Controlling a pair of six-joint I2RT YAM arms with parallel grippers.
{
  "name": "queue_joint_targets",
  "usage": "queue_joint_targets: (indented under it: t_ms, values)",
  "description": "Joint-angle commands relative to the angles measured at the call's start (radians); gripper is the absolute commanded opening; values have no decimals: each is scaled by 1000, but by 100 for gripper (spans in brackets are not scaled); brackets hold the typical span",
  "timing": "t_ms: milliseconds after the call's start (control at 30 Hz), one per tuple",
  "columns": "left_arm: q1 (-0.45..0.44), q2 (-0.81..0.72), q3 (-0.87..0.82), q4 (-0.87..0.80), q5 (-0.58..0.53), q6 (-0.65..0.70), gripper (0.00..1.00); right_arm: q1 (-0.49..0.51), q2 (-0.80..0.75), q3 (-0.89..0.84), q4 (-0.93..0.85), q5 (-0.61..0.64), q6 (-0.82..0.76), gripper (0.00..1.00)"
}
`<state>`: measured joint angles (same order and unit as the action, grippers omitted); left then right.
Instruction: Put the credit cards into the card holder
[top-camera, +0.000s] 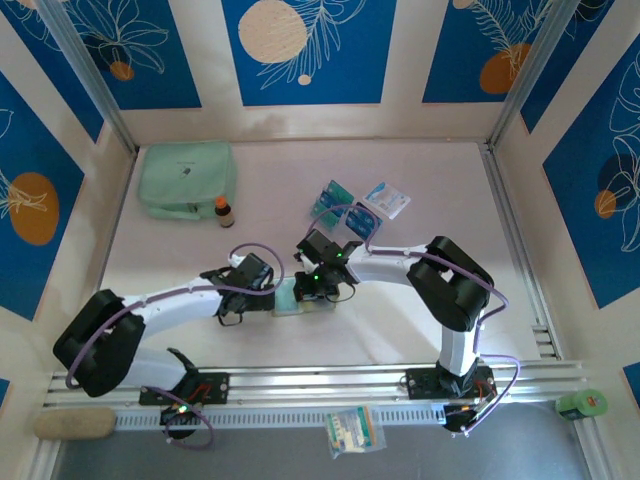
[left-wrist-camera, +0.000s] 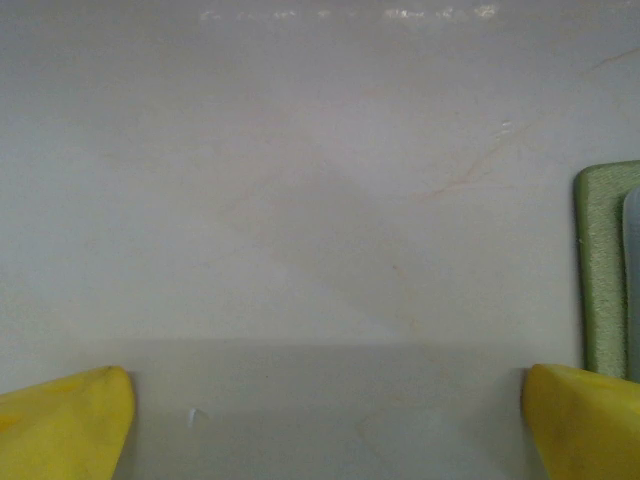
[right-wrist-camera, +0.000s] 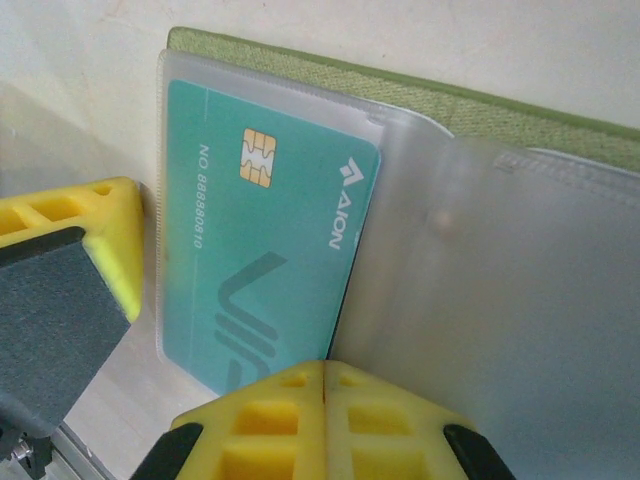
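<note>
The olive-green card holder (right-wrist-camera: 420, 95) lies open on the table (top-camera: 420, 170), clear pockets up, between the two grippers (top-camera: 300, 303). A teal credit card (right-wrist-camera: 265, 230) with a gold chip sits in its left clear pocket. My right gripper (right-wrist-camera: 325, 368) (top-camera: 318, 284) is shut, tips at the card's lower corner where the clear flap (right-wrist-camera: 500, 290) begins; I cannot tell whether it pinches anything. My left gripper (left-wrist-camera: 325, 430) (top-camera: 266, 290) is open just left of the holder (left-wrist-camera: 603, 270), nothing between its fingers (right-wrist-camera: 60, 300). More credit cards (top-camera: 332, 201) lie farther back.
A white-and-blue packet (top-camera: 388, 198) lies beside the spare cards. A mint-green zip pouch (top-camera: 187, 178) and a small brown bottle (top-camera: 224, 211) sit at the back left. Metal rails (top-camera: 320, 385) run along the near edge.
</note>
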<state>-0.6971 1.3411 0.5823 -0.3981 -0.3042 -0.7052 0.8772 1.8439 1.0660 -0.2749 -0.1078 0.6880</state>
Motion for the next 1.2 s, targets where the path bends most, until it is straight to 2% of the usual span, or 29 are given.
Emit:
queue_joint_targets:
  t_ms: [0, 333, 833, 1167]
  values:
    - [12, -41, -9, -23, -7, 11, 100, 12, -39, 11, -25, -22, 11, 0]
    - [23, -123, 18, -57, -27, 34, 100, -7, -74, 29, -72, 28, -24, 0]
    - [26, -144, 40, -52, -20, 46, 100, -9, 9, 62, -47, 3, -20, 0]
    - [27, -155, 61, -10, 57, 68, 100, -48, -93, 9, -32, 28, -47, 1]
